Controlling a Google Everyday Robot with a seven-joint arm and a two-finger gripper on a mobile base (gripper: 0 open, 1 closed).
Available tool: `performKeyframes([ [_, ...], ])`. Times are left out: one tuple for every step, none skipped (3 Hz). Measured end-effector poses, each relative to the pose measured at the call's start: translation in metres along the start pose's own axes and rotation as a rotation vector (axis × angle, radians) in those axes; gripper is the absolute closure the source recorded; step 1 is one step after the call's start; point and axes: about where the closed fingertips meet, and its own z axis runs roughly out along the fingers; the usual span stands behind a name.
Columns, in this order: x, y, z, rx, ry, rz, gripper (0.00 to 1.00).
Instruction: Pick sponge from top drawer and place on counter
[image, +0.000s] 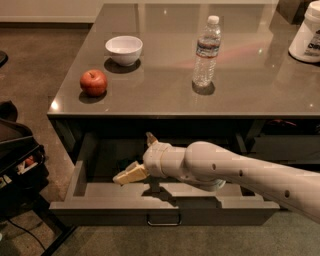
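The top drawer (100, 209) is pulled out below the counter (165, 95), with its metal loop handle (163, 220) at the front centre. My gripper (132, 156) is inside the drawer, left of centre, reaching in from the right. It is open: one pale finger (131, 174) points left and down, the other (150, 138) points up. A small dark shape (122, 163) lies on the drawer floor just behind the lower finger; it may be the sponge, mostly hidden. The gripper holds nothing that I can see.
On the counter stand a red apple (93, 82), a white bowl (124, 49), a water bottle (206, 52) and a white tub (306, 39) at the far right edge. A black cart (17, 155) stands on the floor left of the drawer.
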Motion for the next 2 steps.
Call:
performKeyframes([
  [0.012, -0.004, 0.013, 0.000, 0.011, -0.022, 0.00],
  [0.025, -0.007, 0.023, -0.018, 0.023, -0.045, 0.00],
])
